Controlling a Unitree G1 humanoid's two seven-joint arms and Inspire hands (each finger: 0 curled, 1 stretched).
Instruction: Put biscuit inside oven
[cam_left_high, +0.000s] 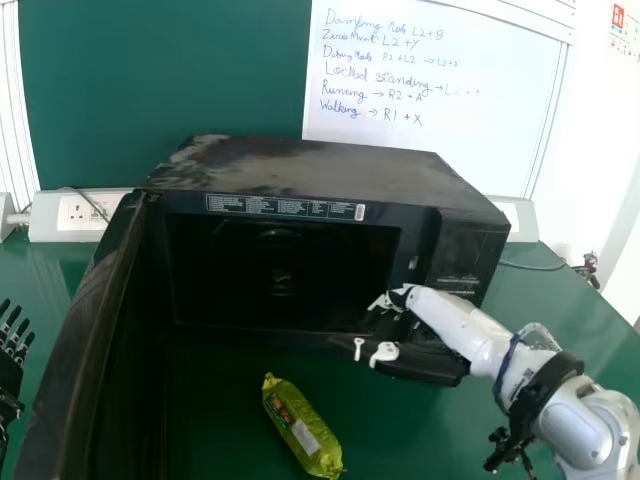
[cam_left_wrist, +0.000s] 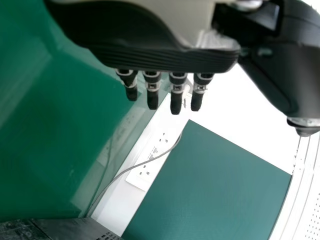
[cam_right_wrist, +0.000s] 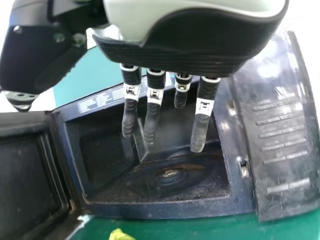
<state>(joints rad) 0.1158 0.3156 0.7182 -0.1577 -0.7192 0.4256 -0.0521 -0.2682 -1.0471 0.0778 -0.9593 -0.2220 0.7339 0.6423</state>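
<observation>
Our right hand (cam_left_high: 424, 366) is open and empty, its fingers straight, just before the oven's (cam_left_high: 320, 170) front. From it, the biscuit packet (cam_left_high: 302, 427) lies leftward and closer to us on the green table (cam_left_high: 215, 405), its long axis slanting from far left to near right. The open door (cam_left_high: 80, 345) stands between it and our left hand (cam_left_high: 10, 375), also open, so we judge the right the nearer, freer one to reach back for it.

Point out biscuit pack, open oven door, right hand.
Biscuit pack (cam_left_high: 302, 427): head view, middle of wrapper.
Oven door (cam_left_high: 98, 330): head view, top edge.
Right hand (cam_right_wrist: 200, 131): right wrist view, a finger.
</observation>
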